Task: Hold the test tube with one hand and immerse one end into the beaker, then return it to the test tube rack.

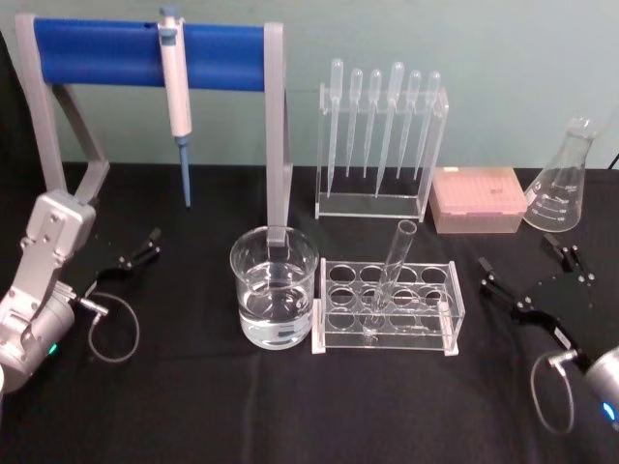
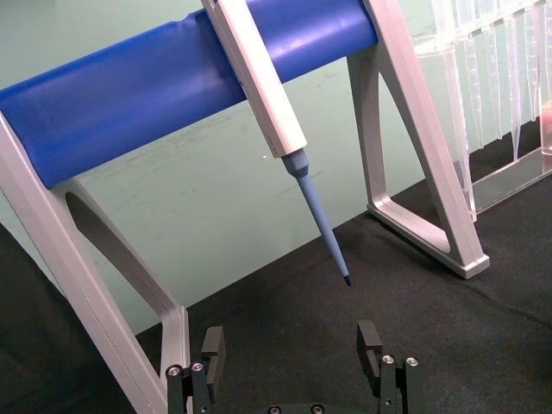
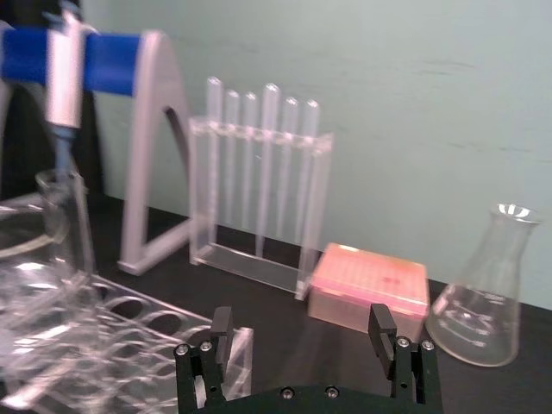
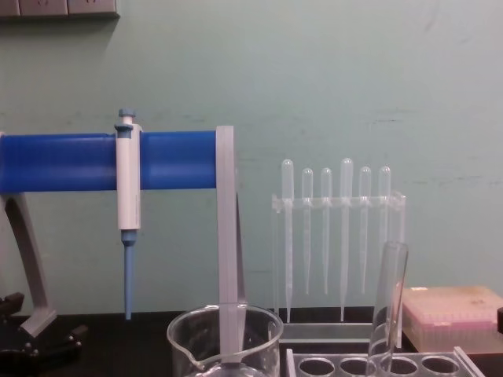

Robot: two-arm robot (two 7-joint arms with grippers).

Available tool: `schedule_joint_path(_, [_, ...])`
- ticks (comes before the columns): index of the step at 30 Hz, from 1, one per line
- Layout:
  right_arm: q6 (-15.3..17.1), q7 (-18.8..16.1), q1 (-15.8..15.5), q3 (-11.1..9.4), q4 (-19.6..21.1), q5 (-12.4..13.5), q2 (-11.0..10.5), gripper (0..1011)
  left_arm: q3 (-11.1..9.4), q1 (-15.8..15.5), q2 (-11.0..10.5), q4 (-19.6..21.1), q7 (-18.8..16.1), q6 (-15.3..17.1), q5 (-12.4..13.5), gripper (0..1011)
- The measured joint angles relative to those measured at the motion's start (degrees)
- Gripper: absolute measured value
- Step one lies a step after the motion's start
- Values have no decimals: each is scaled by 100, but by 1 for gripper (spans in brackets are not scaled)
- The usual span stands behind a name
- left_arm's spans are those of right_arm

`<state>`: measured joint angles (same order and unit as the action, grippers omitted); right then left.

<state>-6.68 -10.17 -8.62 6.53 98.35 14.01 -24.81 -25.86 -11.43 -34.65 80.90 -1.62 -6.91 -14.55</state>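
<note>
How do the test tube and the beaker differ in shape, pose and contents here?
The test tube is long and narrow; the beaker is short and much wider. The test tube leans tilted in a clear rack; the beaker stands upright on the black table, just left of that rack. The beaker holds clear liquid; the test tube looks empty. Both are clear glass, and no gripper touches either.
</note>
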Motion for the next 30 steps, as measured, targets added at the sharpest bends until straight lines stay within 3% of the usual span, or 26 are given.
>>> schedule_joint_path(8, [107,280,579,168,-732,-635,258,1000,0,0,0,0,0,0,0,1000])
schedule_joint_path(18, [321,708,865,353,-1147,-1504,465,1000,0,0,0,0,0,0,0,1000])
schedule_joint_path(30, [321,708,855,347,-1145,-1470,460,1002,0,0,0,0,0,0,0,1000])
